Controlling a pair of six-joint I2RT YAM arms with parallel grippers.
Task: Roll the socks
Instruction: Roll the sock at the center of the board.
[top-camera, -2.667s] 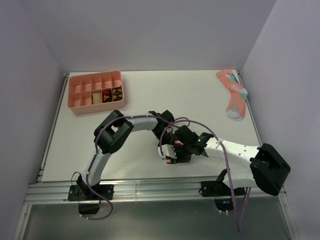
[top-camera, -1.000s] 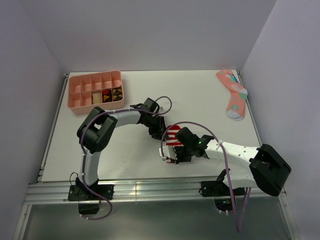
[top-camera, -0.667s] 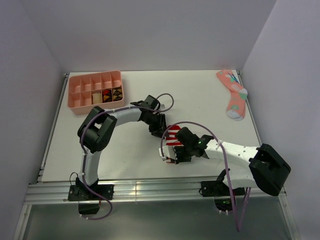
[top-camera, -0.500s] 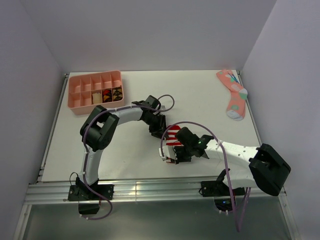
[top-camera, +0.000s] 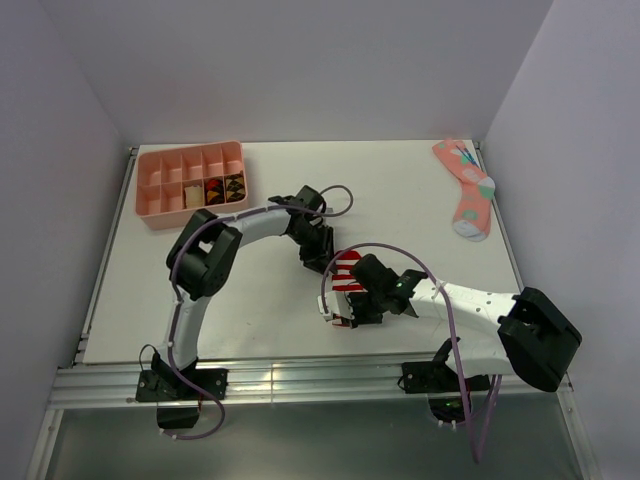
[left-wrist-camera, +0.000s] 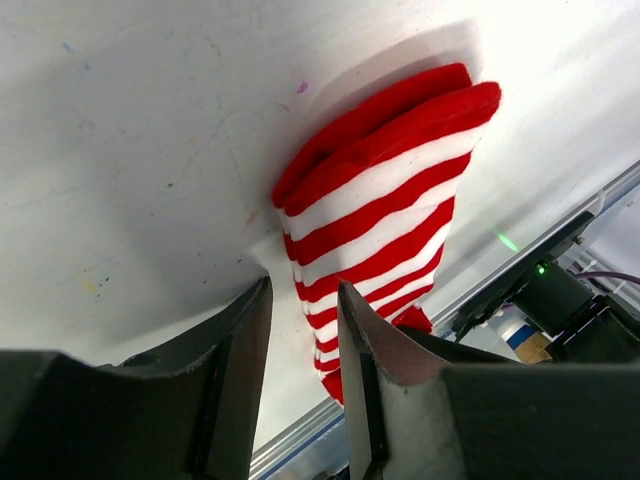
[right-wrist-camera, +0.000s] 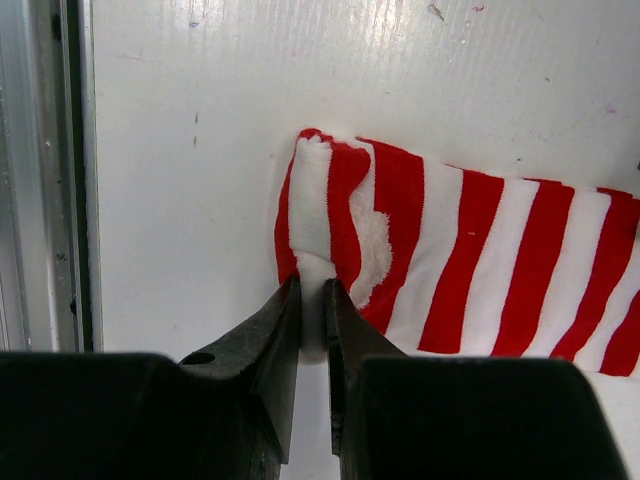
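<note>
A red-and-white striped sock (top-camera: 346, 272) lies flat on the white table, between my two grippers. In the left wrist view the striped sock (left-wrist-camera: 385, 210) stretches away from my left gripper (left-wrist-camera: 302, 290). Its jaws stand apart over the sock's striped edge, and part of the sock shows between them. From above, the left gripper (top-camera: 320, 260) sits at the sock's far end. My right gripper (right-wrist-camera: 312, 287) is shut on a white fold at the end of the striped sock (right-wrist-camera: 480, 270). In the top view the right gripper (top-camera: 346, 314) is at the sock's near end.
A pink compartment tray (top-camera: 160, 205) stands at the back left with small items in some cells. A pink sock with teal and grey pattern (top-camera: 466, 190) lies at the back right corner. The metal front rail (top-camera: 300, 375) runs close in front of the right gripper.
The left arm's elbow and wrist have swung a little left and back, and its gripper has moved with them, now at the sock's far end. The right arm and the sock hold still.
</note>
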